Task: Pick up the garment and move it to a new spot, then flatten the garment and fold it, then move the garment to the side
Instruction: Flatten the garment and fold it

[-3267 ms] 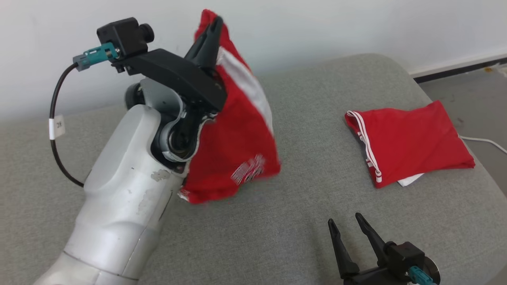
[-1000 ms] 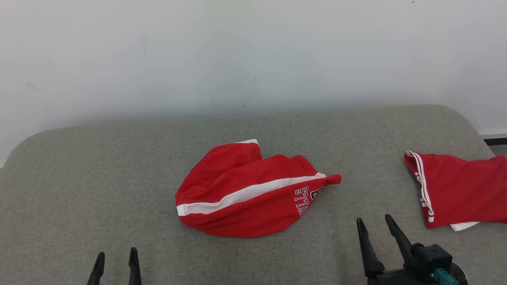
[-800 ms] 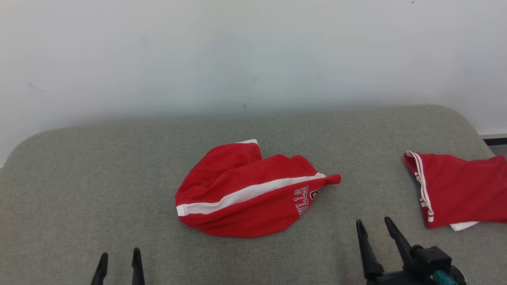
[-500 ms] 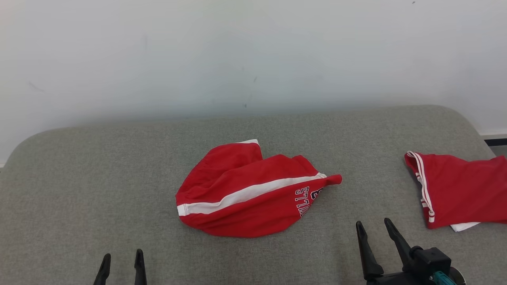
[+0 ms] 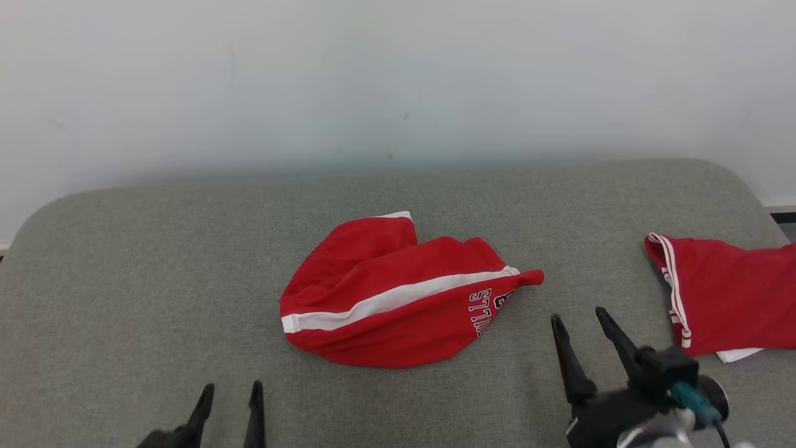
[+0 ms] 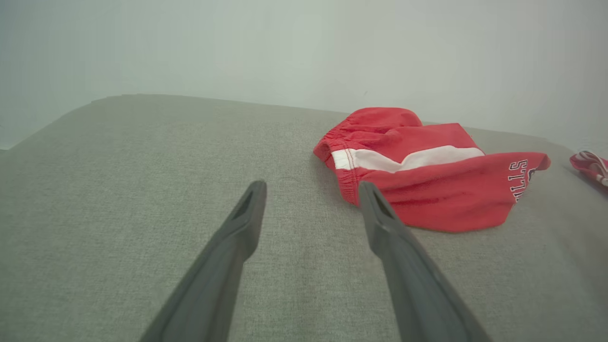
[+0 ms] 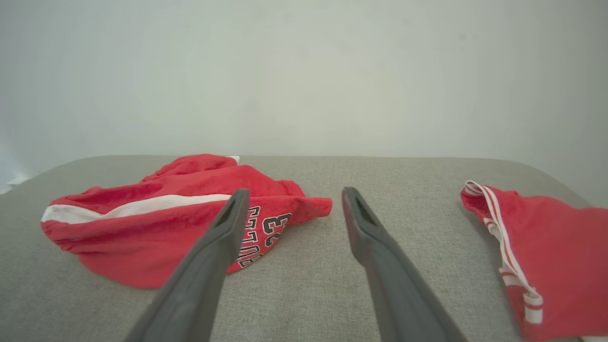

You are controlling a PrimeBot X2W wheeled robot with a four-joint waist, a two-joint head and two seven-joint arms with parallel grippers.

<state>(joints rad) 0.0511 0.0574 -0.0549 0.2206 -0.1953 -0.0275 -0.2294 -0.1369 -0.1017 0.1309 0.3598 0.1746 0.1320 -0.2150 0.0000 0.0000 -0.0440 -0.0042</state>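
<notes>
Pointing forward over the near edge of the grey padded surface (image 5: 124, 280), the left hand (image 5: 232, 387) and the right hand (image 5: 578, 315) both have their fingers spread apart and hold nothing. Beyond them, the red garment (image 5: 385, 298) with a white stripe lies crumpled mid-surface, touched by neither. A second red garment (image 5: 734, 292) lies well apart at the right. Behind is a pale wall (image 5: 373, 81).
</notes>
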